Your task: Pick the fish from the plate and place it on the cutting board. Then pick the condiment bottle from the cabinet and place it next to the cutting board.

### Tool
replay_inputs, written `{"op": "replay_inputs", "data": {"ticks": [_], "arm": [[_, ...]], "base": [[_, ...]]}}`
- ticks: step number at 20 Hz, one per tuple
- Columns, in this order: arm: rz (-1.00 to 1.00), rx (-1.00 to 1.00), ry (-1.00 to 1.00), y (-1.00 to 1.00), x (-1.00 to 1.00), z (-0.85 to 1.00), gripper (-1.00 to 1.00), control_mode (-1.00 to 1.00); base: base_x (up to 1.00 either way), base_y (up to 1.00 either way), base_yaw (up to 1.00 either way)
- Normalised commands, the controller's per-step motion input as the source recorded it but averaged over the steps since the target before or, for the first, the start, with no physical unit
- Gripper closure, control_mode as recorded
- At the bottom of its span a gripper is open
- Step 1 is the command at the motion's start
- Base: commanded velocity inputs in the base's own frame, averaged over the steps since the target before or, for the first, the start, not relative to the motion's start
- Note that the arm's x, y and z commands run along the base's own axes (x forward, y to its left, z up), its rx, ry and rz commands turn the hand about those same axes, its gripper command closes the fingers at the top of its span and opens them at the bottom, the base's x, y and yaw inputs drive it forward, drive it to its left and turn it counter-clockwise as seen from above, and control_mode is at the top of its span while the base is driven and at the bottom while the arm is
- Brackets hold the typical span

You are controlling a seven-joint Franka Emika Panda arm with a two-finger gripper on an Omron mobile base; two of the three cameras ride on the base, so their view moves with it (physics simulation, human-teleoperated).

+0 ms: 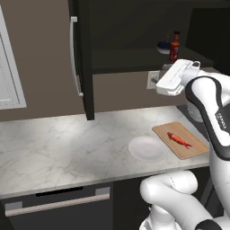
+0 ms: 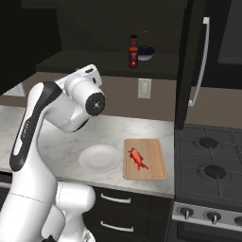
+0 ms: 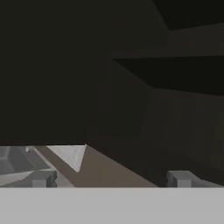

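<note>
Fish [image 1: 179, 139] on cutting board [image 1: 194, 151]

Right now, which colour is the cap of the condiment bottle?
Red, on the condiment bottle; clearest in the left base view.

Marble counter [image 1: 67, 148]: white plate [image 1: 147, 148] just beside cutting board [image 1: 182, 139], edges perhaps touching. Cabinet shelf [image 2: 94, 64]: condiment bottle [image 2: 133, 52] next to dark bowl [image 2: 145, 53].
</note>
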Motion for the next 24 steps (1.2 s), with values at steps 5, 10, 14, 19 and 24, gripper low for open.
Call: {"op": "replay_inputs", "data": {"ticks": [5,10,14,19,24], "arm": [[-0.07,0.0,-0.03,-0.16,0.0,0.07,-1.0,-1.0],[-0.05,-0.01,-0.03,-0.25,0.0,0.0,-1.0,-1.0],[-0.04,0.0,-0.02,-0.24,0.01,0.0,-1.0,-1.0],[-0.05,0.0,0.0,-0.24,0.09,0.0,-1.0,-1.0],[-0.08,0.0,0.0,-0.26,0.19,0.0,-1.0,-1.0]], "base": [[0.0,0.0,0.0],[0.0,0.0,0.0],[0.0,0.0,0.0],[0.0,0.0,0.0],[0.0,0.0,0.0]]}}
